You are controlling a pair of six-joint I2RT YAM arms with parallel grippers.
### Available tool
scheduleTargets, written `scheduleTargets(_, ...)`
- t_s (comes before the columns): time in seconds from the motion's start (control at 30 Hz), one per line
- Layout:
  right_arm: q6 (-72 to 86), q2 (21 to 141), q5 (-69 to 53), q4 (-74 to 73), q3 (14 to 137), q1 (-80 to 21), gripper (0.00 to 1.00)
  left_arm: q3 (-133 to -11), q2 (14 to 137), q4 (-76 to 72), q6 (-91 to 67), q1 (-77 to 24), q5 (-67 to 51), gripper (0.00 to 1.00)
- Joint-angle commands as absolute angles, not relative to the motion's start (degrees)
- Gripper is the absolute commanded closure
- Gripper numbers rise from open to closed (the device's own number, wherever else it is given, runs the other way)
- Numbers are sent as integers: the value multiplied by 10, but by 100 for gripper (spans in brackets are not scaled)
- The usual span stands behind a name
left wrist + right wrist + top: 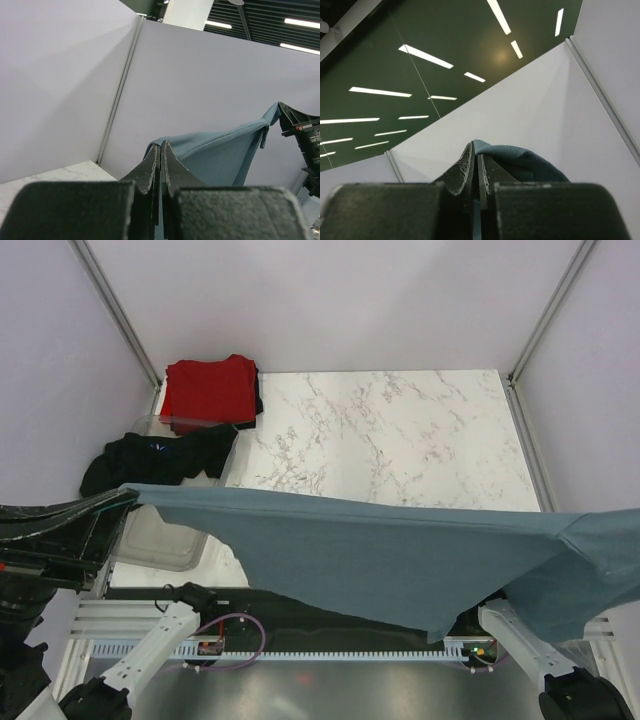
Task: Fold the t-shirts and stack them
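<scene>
The slate blue-grey t-shirt [400, 550] hangs stretched in the air above the table's near edge, held by its top edge between both grippers. My left gripper [128, 496] is shut on its left corner; the wrist view shows the fingers [161, 146] pinched on the cloth [215, 155]. My right gripper [475, 146] is shut on the other corner [520, 161]; in the top view it is past the right edge. The red t-shirt [208, 390] lies folded at the far left. The black t-shirt [160, 460] lies crumpled in front of it.
A clear grey plastic tray [165, 540] sits at the left, partly under the black shirt. The white marble table [400, 440] spreads behind the hanging shirt. Lilac walls with metal posts [120, 315] enclose the table. The arm bases [150, 650] stand at the near edge.
</scene>
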State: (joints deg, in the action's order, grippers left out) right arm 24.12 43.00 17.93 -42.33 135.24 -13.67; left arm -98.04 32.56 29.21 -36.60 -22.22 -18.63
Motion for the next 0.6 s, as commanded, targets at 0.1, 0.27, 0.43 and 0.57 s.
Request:
scheduleTargets(0.1,222,485,241,-439,1320,-140,95,-985,380,334,-314,-218,-142,98)
scheduleTargets(0.27,207,627,389,-439,1180,-139,100,-954,524,453,-335,-220,77,98)
scheduleTargets(0.43,239,905,472,-437,1231,-126,100,-883,731,357,-289,-164,85,98)
scheduleTargets(0.57,287,1250,408,-626,1566,-96,2,-988,1025,364,-311,-69,-144,54)
